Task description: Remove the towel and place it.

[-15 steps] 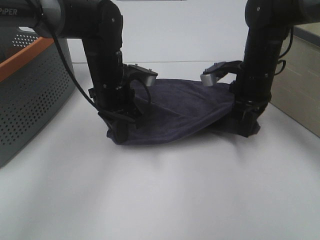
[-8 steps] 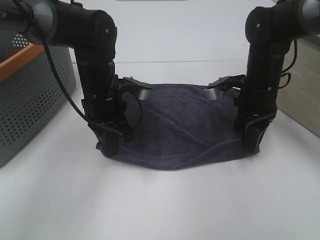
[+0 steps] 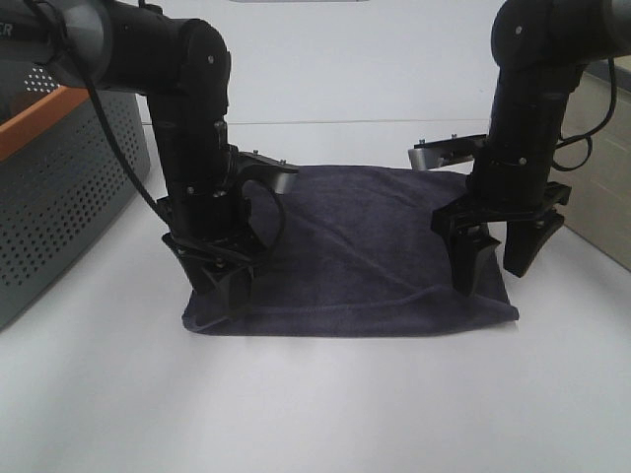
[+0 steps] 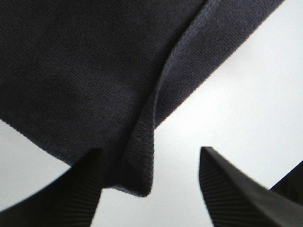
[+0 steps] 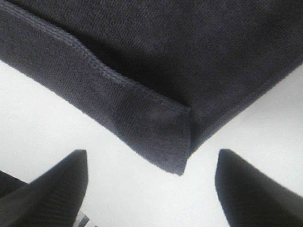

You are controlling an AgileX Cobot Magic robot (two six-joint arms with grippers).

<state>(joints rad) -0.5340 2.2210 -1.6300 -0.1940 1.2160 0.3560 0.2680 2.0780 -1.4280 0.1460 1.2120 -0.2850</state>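
White table (image 3: 325,404): dark towel (image 3: 365,256) flat; grey perforated basket (image 3: 59,187) at left edge.

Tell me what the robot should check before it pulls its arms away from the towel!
1. Right pincer let go of the towel: ok, its fingers stand apart and the right wrist view shows the towel corner lying free between them.
2. Left pincer let go: ok, its fingers are apart, though the corner lies close against one finger.
3. Towel down on the table: ok, it lies spread out.
4. Towel smooth: not ok, one edge is folded over at the near corners.
5. Towel clear of the grey basket: ok.
6. Small white tag: cannot tell, not seen.
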